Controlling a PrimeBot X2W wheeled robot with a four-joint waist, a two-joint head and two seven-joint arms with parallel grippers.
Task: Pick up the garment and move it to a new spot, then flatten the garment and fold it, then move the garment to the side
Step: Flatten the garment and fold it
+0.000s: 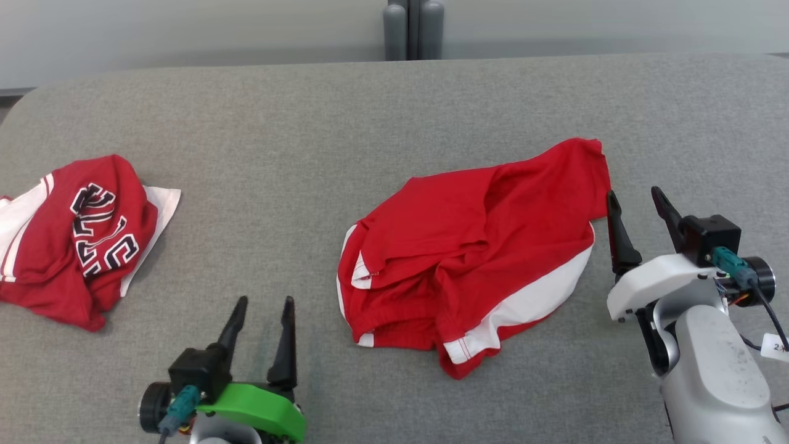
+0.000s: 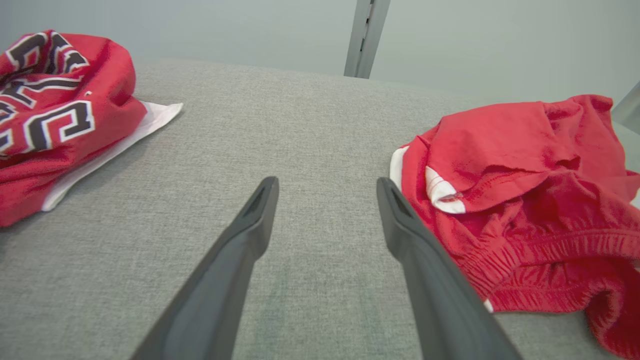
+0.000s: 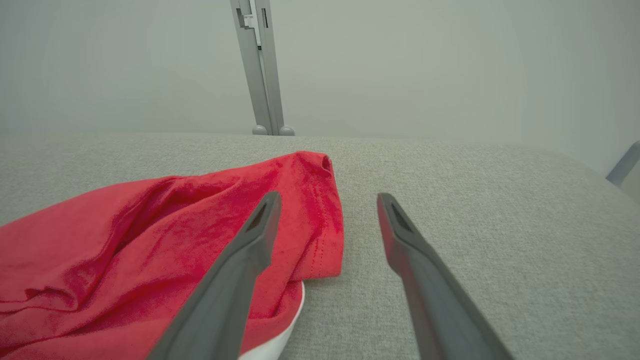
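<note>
The garment (image 1: 468, 259), red shorts with white side panels, lies crumpled in a heap on the grey table (image 1: 370, 123) right of centre. My right gripper (image 1: 635, 197) stands open just off its right edge, the left finger raised above the table, not touching the red hem (image 3: 320, 220), nothing between the fingers. My left gripper (image 1: 265, 305) is open near the front edge, a short way left of the garment (image 2: 525, 200), holding nothing. In the left wrist view the waistband side faces my right finger (image 2: 420, 255).
A second red garment (image 1: 74, 240) with black-and-white lettering and white trim lies bunched at the table's left edge, also seen in the left wrist view (image 2: 55, 110). A grey post (image 1: 413, 29) stands behind the table's far edge.
</note>
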